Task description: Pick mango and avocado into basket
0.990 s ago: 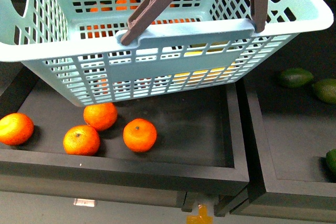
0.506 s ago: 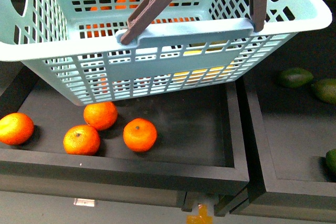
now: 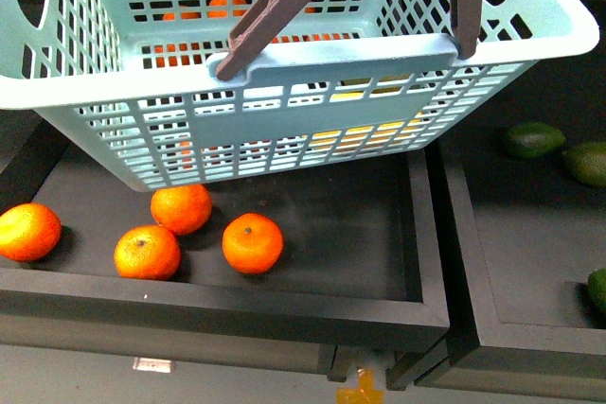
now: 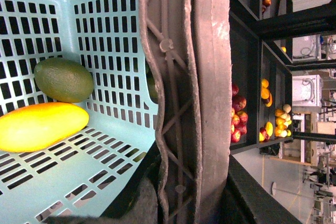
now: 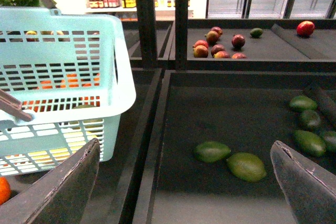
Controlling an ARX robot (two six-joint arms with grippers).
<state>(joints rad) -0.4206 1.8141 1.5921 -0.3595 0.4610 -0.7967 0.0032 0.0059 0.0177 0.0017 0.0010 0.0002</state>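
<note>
The pale teal basket [image 3: 284, 68] hangs above the black trays, filling the upper front view. Inside it, in the left wrist view, the yellow mango [image 4: 39, 125] lies on the slotted floor with the dark green avocado [image 4: 64, 80] touching it behind. My left gripper [image 4: 191, 203] is shut on the basket's brown handle [image 4: 194, 77]. My right gripper [image 5: 185, 145] is open and holds nothing. It hovers over the tray to the right of the basket [image 5: 63, 30]. Neither gripper shows in the front view.
Several oranges [image 3: 252, 243] lie in the black tray [image 3: 237, 305] under the basket. Several loose green fruits [image 5: 212, 151] [image 3: 533, 139] lie in the right-hand tray. Red fruit [image 5: 220, 43] sits on a rear shelf behind black posts [image 5: 145, 19].
</note>
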